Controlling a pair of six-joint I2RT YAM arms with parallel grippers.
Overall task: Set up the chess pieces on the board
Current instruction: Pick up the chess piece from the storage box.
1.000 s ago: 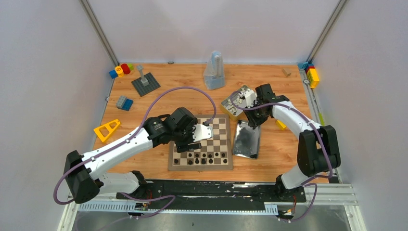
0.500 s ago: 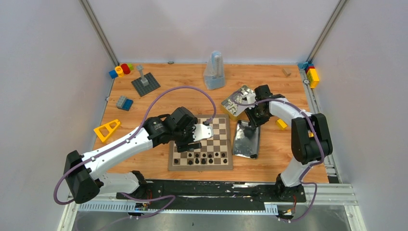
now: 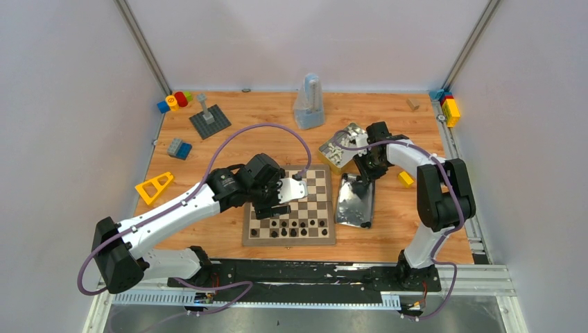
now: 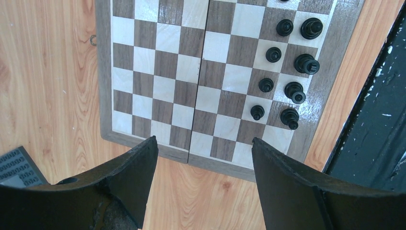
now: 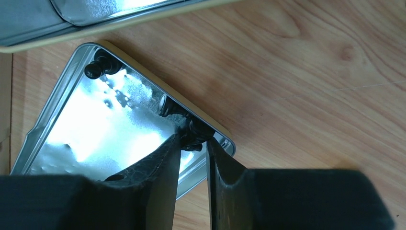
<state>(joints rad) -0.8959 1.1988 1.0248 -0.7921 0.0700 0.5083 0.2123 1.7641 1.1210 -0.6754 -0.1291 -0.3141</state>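
Picking a black piece (image 5: 194, 130) out of the shiny tin (image 5: 105, 129) on the tabletop, with the right pincer (image 5: 193, 139) not yet closed on it against the tin's wall. Holding the left pincer (image 4: 203, 141) spread wide and empty over the board (image 4: 158, 81) edge. Judged next: lifting clear, then carrying to a vacant square beside the black ranks (image 4: 294, 91). Grip not confirmed from right wrist; hidden overhead.

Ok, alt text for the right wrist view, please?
The right gripper, fingers nearly closed, flanks a black chess piece lying against the wall of a shiny metal tin on the wooden table; whether it is gripped is unclear. Two more black pieces lie along that wall.
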